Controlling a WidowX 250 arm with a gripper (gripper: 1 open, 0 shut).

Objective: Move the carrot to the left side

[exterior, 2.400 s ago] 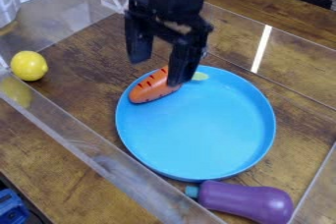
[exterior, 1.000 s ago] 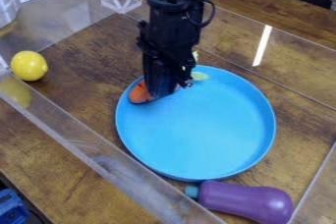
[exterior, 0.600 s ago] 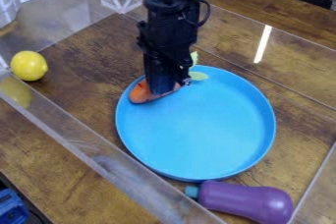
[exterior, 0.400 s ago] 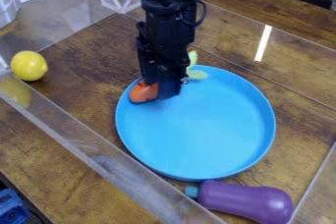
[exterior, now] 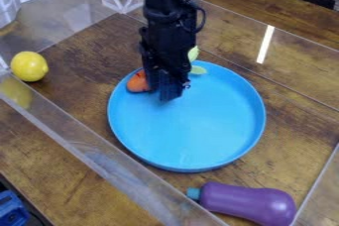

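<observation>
Carrot (exterior: pixel 137 81) sits at the blue plate's (exterior: pixel 199 136) rim, mostly hidden behind the claw (exterior: pixel 167 89), poking out its left. Can't tell the claw's opening. Leftward move looks barely started.

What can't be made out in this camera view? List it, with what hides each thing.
- Carrot: mostly hidden behind the pincer; grip unclear.
- Pincer jaws: dark, blurred; opening unreadable.
- Blue plate: far rim behind the arm.
- Eggplant: its bottom edge nearly meets the frame edge.
</observation>
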